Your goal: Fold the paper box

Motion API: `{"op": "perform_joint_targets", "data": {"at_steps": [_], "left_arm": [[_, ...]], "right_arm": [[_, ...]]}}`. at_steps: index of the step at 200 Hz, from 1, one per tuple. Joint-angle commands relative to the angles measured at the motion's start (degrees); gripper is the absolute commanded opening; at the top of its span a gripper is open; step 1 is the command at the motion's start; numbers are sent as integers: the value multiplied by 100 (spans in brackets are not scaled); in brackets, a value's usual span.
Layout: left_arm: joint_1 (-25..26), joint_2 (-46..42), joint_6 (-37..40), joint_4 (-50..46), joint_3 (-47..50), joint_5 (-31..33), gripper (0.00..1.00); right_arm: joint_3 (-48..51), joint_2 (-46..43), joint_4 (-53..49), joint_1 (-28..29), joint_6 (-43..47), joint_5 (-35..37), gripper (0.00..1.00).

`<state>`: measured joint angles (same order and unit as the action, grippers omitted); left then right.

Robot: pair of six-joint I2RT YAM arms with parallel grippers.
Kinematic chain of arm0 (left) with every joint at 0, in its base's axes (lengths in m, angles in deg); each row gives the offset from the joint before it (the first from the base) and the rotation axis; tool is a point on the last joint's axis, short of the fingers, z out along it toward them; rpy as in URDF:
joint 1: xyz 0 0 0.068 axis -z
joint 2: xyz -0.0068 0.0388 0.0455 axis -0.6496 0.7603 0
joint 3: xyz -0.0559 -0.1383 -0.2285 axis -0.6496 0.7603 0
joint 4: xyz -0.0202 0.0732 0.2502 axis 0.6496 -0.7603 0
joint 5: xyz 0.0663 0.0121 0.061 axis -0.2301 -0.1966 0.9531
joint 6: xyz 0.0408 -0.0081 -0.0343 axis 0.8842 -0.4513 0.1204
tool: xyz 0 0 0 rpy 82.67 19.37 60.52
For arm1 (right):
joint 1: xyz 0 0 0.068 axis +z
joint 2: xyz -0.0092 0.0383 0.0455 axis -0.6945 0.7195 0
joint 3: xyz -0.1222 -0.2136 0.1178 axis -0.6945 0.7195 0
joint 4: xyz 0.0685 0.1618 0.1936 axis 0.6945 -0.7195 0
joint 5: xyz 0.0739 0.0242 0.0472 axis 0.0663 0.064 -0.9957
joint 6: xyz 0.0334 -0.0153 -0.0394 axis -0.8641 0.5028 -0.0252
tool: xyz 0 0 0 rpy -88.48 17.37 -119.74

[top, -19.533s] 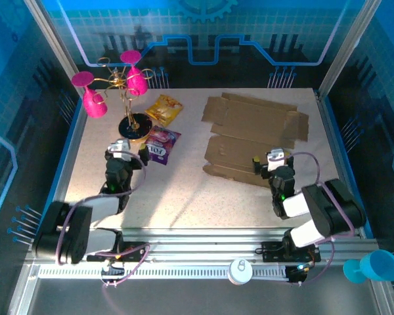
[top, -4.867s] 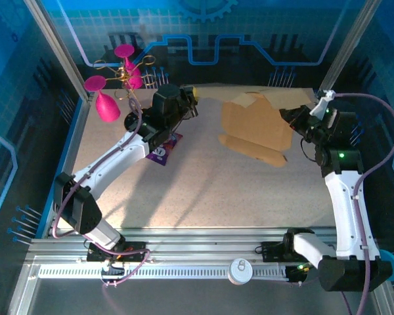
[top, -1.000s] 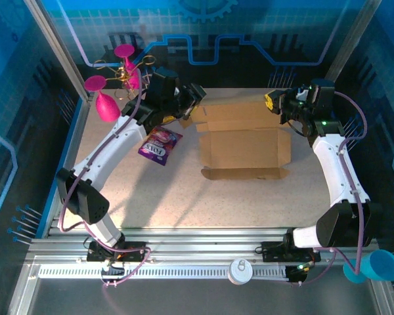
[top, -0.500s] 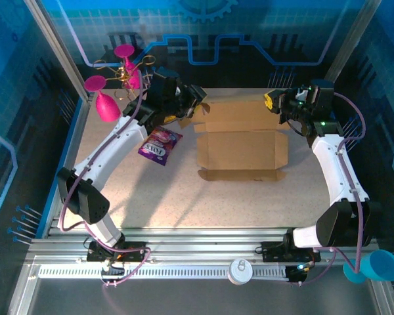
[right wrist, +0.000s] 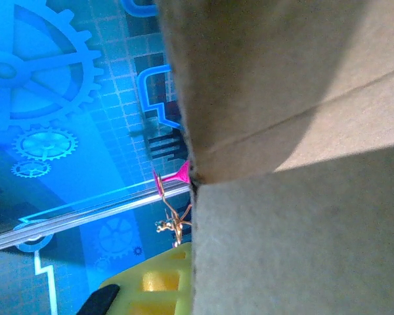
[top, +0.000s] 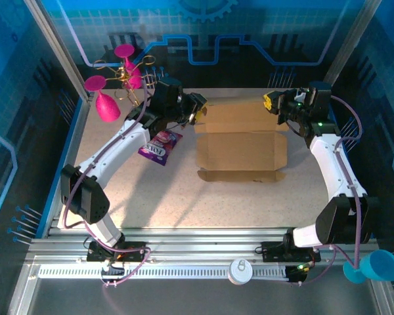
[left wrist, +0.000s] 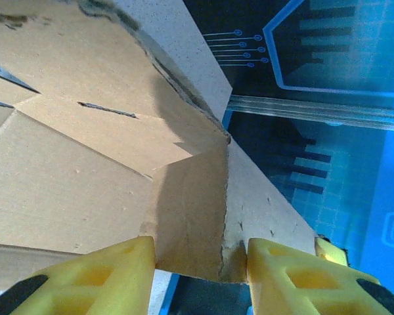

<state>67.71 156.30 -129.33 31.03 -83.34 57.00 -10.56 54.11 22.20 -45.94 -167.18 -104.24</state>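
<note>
Top external view: the paper box [top: 240,149] lies partly formed on the table [top: 184,197], toward the far edge and slightly right of the middle. I have the left gripper [top: 198,107] at its far-left corner and the right gripper [top: 273,104] at its far-right corner.

Left wrist view: the two yellow fingers [left wrist: 111,275] stand either side of a raised corner flap [left wrist: 190,216]. Cardboard fills the gap between them, but they are still part open, not yet pinching the flap.

Right wrist view: cardboard [right wrist: 302,216] presses close to the lens beside one yellow finger [right wrist: 154,282]. These fingers are together. Whether they trap a layer of board I cannot tell.

Hazards, as I judge them:
- The part-open left fingers sit near the flap's free edge, so a quick swing may let the board slip out and spring flat.
- If the two arms pull apart, the scored crease may tear rather than fold.
- The box is unweighted, and an inward push from one side could slide it toward the far edge instead of bending it.
- The left arm passes above the purple snack packet [top: 159,146] and near the pink glass stand [top: 108,105]. A wide elbow sweep could knock either.
</note>
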Motion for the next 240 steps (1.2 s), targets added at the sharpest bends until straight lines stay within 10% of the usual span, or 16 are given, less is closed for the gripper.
{"op": "perform_joint_targets", "data": {"at_steps": [1,60,126,138,171,203,240], "left_arm": [[-76,-163,-263,311,167,-178,42],[-83,30,-561,699,38,-143,43],[-84,-20,-1077,1213,432,233,0],[-77,-103,-1292,1323,638,453,0],[93,-346,-1767,1418,1019,1295,0],[219,-360,-1980,1508,1173,1603,0],[226,-357,-2095,1633,1335,1635,0]], "right_arm": [[-55,24,313,-77,-119,-151,0],[129,-53,308,-26,-114,-143,0],[191,-17,313,0,-38,-116,0],[253,-68,377,71,-22,6,16],[1194,-944,980,638,-351,1504,52],[2270,-1750,1815,1784,-711,3491,59],[2797,-1358,2793,2468,-1210,4053,60]]}}
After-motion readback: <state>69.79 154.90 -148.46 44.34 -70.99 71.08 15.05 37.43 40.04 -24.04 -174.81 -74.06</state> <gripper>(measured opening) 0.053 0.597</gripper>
